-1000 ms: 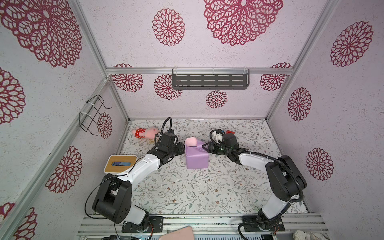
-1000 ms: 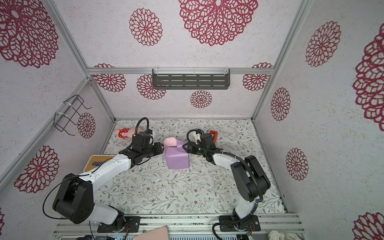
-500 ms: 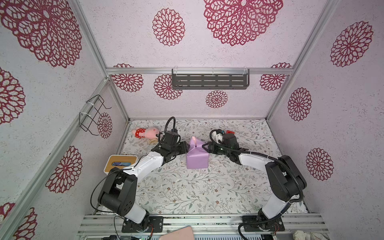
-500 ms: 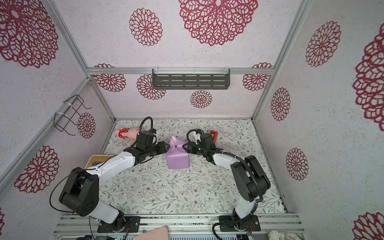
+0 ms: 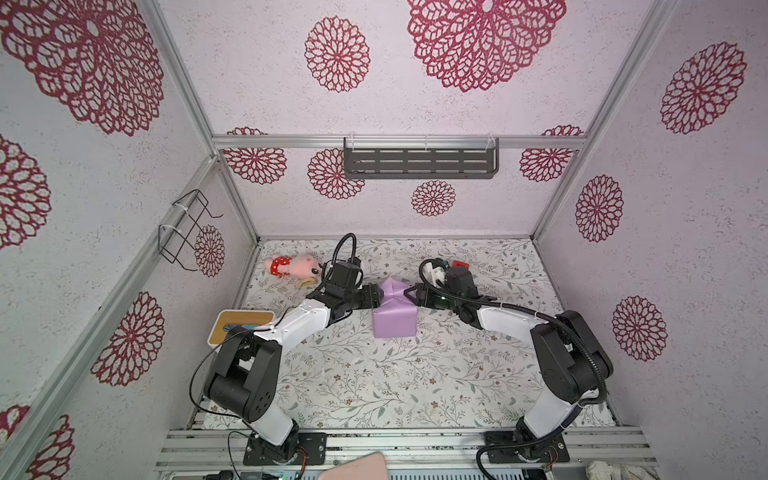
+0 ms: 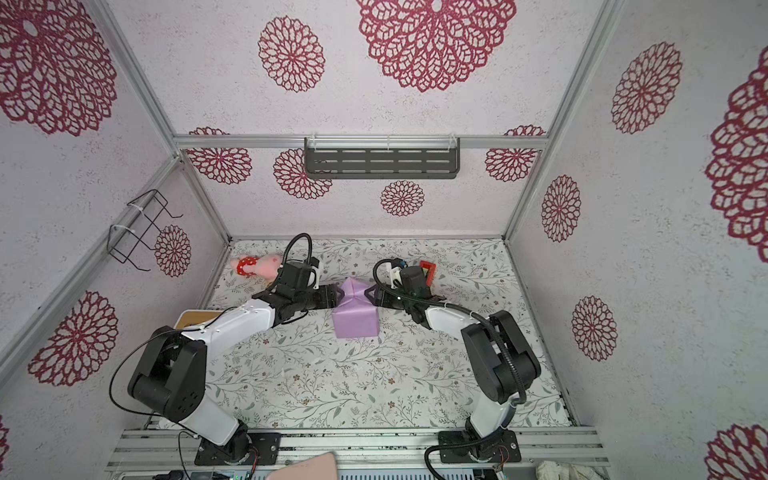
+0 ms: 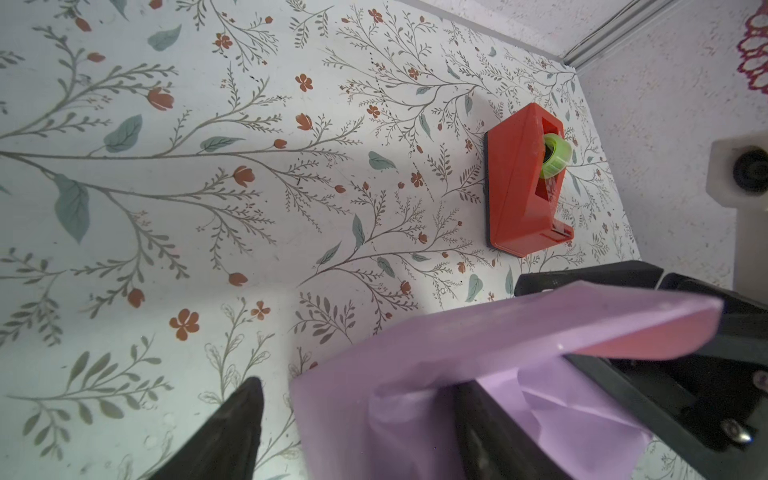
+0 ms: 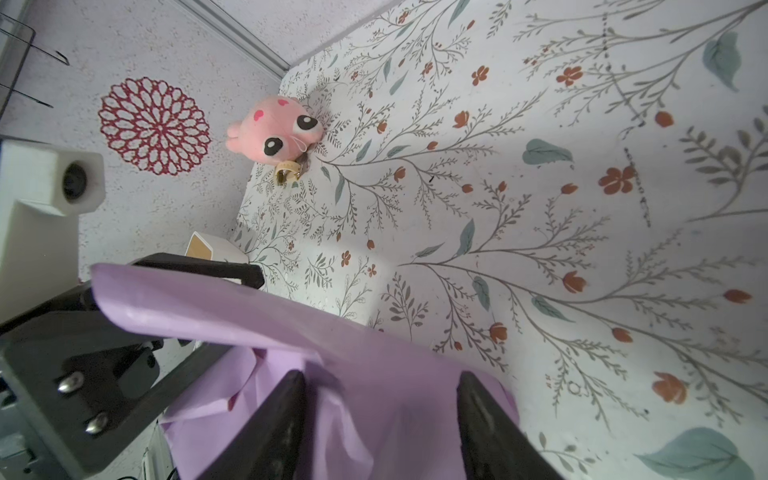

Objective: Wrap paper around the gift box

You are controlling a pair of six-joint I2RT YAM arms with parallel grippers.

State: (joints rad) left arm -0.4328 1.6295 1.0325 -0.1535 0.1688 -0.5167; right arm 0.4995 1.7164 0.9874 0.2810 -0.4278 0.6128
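Note:
The paper (image 5: pixel 394 316) covers the gift box as a lilac parcel in mid-table, so the box itself is hidden. At the parcel's far end the paper rises in a folded peak (image 6: pixel 353 289), seen in both top views. My left gripper (image 5: pixel 376 297) is open against that end from the left; in the left wrist view its fingers (image 7: pixel 232 428) straddle a paper corner (image 7: pixel 374 415). From the right, my right gripper (image 5: pixel 409 293) is open too, with loose lilac paper (image 8: pixel 374 407) between its fingers (image 8: pixel 490 432). A paper flap (image 7: pixel 582 324) with a pink underside lies across between the two grippers.
A red tape dispenser (image 5: pixel 459 264) stands behind the right wrist, near the back. A pink plush toy (image 5: pixel 293 266) lies at the back left. A white tissue box with a wooden top (image 5: pixel 243 328) sits by the left wall. A dark shelf (image 5: pixel 419 160) hangs on the back wall.
My left gripper has moved right up to the parcel's far end and opened. The pink flap that stood up there is now folded into a lilac peak. The right arm has barely moved.

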